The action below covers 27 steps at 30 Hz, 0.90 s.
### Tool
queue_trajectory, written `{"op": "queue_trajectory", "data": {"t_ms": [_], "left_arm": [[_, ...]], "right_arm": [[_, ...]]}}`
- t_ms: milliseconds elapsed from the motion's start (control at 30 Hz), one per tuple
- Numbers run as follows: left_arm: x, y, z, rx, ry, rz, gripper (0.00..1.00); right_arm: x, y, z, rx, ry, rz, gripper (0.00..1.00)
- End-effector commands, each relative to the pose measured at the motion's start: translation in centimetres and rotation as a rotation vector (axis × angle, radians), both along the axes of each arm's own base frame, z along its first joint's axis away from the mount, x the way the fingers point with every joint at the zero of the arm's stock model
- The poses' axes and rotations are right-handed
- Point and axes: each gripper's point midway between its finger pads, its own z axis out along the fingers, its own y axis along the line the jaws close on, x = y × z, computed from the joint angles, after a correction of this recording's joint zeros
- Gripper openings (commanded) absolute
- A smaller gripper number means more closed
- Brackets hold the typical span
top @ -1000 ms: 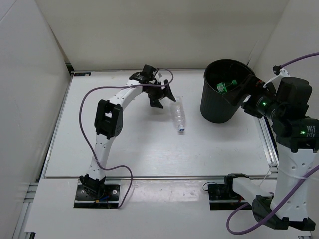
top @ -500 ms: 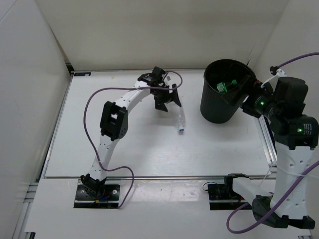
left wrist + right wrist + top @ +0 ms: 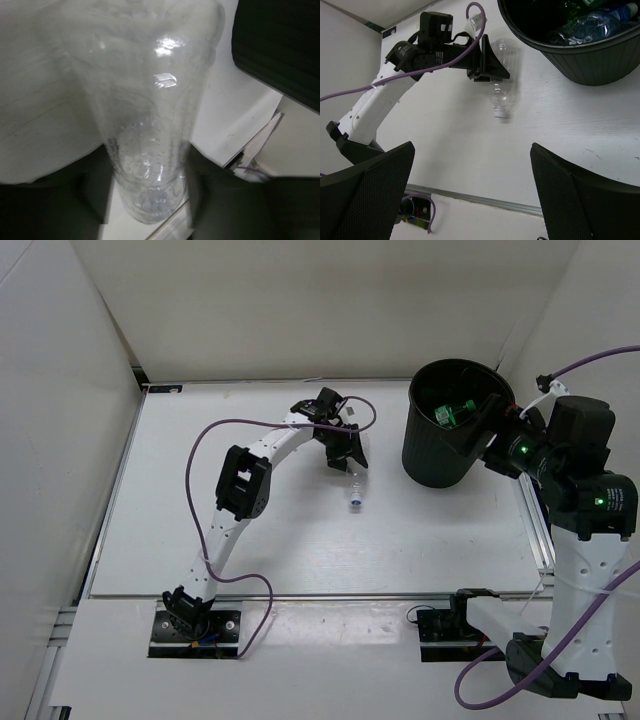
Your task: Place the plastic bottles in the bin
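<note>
Top external view: left gripper [image 3: 345, 453] clamps the clear bottle [image 3: 353, 490] across its body. The bottle's long axis runs from between the fingers toward the arm bases, cap outermost. The bin [image 3: 440, 455] stands apart, to that gripper's right. Right gripper [image 3: 471, 147] hangs wide beside the bin rim. No label or writing is legible.

A clear bottle [image 3: 356, 490] lay on its side, cap toward the near edge, left of the tall black bin [image 3: 425, 455]. The bin stood upright, holding a green bottle [image 3: 455, 412] and a blue-labelled bottle [image 3: 594, 25].
</note>
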Motion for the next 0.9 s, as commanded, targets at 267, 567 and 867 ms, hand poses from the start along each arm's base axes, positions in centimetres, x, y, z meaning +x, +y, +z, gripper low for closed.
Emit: {"op": "queue_trajectory", "data": {"t_ms": [267,567,867], "left_arm": [[6.0,0.1,23.7,-0.295,-0.528,0.123,0.45],[9.0,1.2,45.0,-0.644,-1.18,0.345,0.33],[8.6,-4.9,44.4,-0.696,-1.35,0.414,0.13]], "right_arm": [[0.1,0.5,-0.5,0.018,0.004,0.023,1.0],[-0.1,0.5,0.9,0.019,-0.029,0.023,1.0],[-2.0,1.5,2.5,0.059,-0.062,0.084,1.0]]}}
